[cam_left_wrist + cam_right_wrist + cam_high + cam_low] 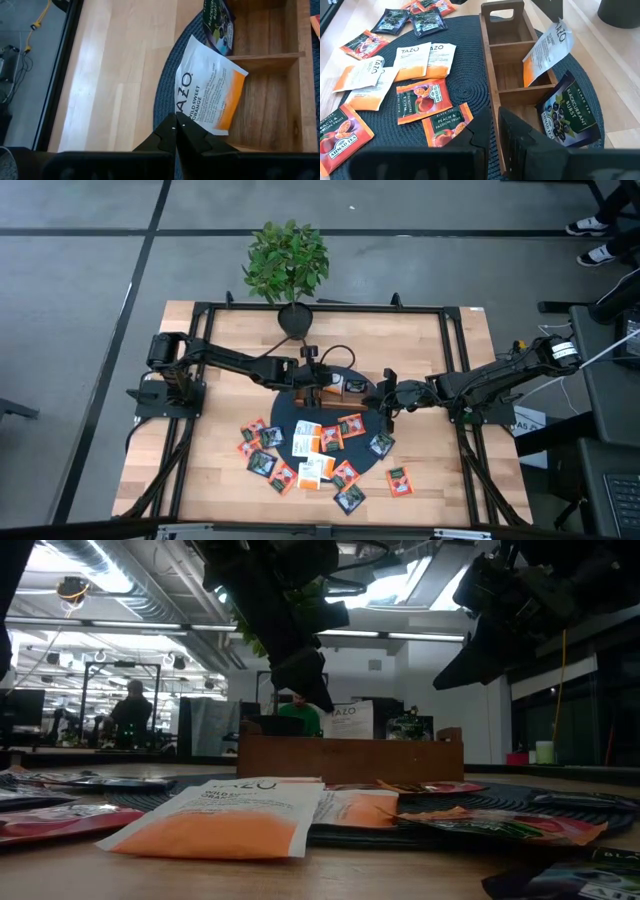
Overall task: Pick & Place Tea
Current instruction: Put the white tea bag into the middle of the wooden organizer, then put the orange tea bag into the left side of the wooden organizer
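Observation:
A long wooden tray [338, 386] with three compartments lies on a round dark mat [288, 412]. My left gripper [316, 380] hovers over the tray, shut on a white-and-orange tea sachet [207, 90] that hangs tilted into the middle compartment [512, 70]. A dark blackcurrant sachet [567, 112] leans over the tray's side wall, partly in an end compartment. My right gripper [495, 122] is shut and empty, just to the right of the tray [487, 50]. Several orange, white and dark sachets [310, 455] lie flat on the mat and the wood toward the near edge. My left gripper pinches the white-and-orange sachet between its two fingertips at the white edge beside the printed name [181, 111]. The sachet [547, 50] is tilted, with its orange end lowest, down in the tray's middle compartment.
A potted plant [288, 260] stands at the table's far edge, its dark pot [295, 318] just behind the tray. A black frame [455, 360] runs around the table. Bare wood lies to the left of the mat [215, 410]. People and desks show in the room behind [130, 710].

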Robot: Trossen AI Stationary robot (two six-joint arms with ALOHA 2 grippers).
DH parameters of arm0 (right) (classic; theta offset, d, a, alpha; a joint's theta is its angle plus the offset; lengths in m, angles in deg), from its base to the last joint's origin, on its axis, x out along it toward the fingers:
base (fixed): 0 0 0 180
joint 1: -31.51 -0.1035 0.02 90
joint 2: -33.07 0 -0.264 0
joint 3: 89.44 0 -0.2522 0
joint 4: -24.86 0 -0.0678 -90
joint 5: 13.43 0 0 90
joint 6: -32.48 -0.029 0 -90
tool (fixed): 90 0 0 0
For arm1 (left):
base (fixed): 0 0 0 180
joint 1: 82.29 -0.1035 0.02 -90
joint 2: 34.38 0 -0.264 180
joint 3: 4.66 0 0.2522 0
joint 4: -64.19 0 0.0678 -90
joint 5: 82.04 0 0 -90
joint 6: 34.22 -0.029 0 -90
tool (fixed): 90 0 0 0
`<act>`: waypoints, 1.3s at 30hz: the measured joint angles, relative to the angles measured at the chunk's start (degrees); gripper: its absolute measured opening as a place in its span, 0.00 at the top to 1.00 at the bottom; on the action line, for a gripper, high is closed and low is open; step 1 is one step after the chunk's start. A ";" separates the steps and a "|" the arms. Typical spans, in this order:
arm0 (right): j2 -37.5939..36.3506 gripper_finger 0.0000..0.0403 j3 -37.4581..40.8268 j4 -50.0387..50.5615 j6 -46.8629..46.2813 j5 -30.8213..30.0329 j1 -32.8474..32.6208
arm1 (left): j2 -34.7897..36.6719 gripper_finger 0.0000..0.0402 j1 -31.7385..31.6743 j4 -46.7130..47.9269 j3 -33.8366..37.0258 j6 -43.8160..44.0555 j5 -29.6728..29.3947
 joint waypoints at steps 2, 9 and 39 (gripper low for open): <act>0.02 0.90 0.00 0.01 0.00 0.00 -0.01 | 0.00 1.00 0.00 0.00 0.00 0.00 0.01; 0.01 0.90 0.00 0.17 -0.01 0.02 -0.01 | 0.00 0.94 0.02 0.00 0.00 0.00 1.77; 0.00 0.90 0.00 0.65 -0.15 0.02 -0.01 | 8.62 0.82 3.42 2.99 0.00 -3.51 -0.38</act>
